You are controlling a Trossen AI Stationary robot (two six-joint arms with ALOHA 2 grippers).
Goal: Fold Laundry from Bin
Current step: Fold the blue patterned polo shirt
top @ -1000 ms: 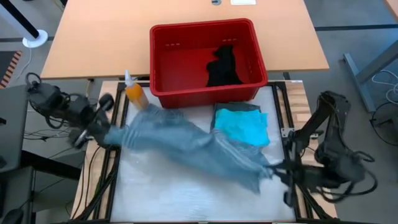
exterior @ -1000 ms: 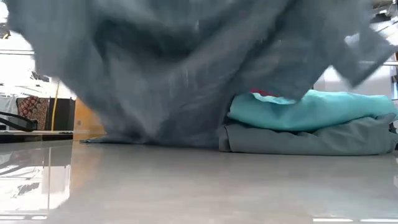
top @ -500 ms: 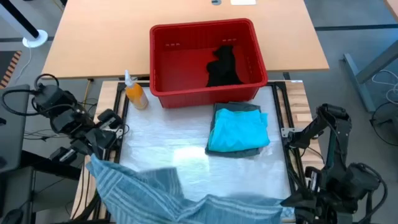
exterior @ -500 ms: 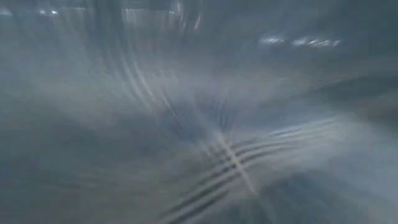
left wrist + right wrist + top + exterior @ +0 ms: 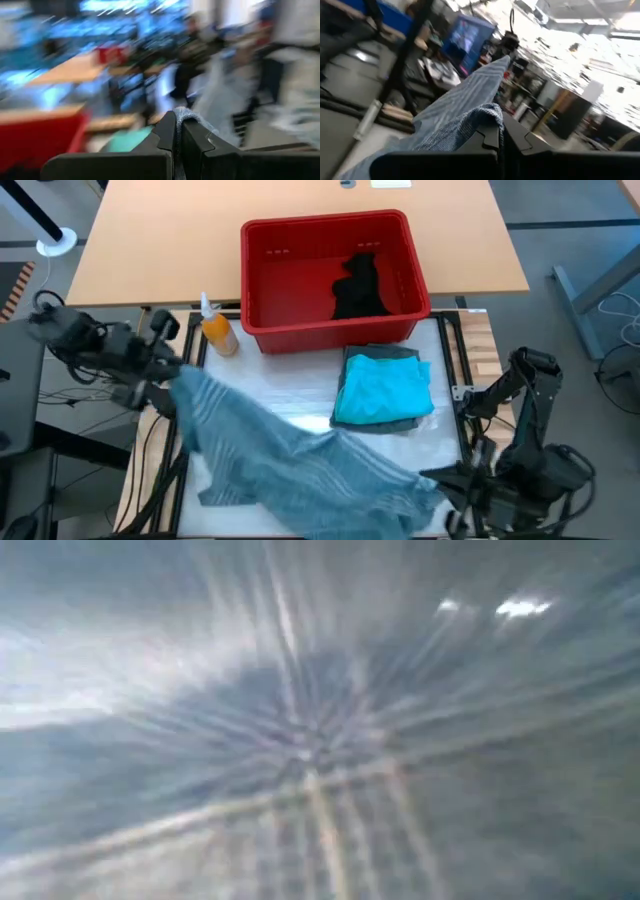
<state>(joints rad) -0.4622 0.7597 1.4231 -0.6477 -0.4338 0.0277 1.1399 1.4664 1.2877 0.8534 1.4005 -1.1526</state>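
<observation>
Blue-grey striped shirt [image 5: 300, 465] stretched diag. across table, long axis from left gripper [image 5: 168, 388] at far-left edge to right gripper [image 5: 440, 485] near-right corner. Both pinched tight on cloth ends. Sags betw. them over mat. Folded turquoise garment [image 5: 383, 390] just beside; bin [image 5: 330, 228] beyond, black garment [image 5: 360, 288] inside.

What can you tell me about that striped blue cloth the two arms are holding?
The striped shirt is soft blue-grey fabric with thin pale stripes. It stretches slantwise across the table's front, rumpled and unfolded. The left gripper is shut on its upper left end and the right gripper on its lower right end. Its middle sags in the air above the pale table surface, just short of the folded turquoise garment. In the low view it fills the picture.
</observation>
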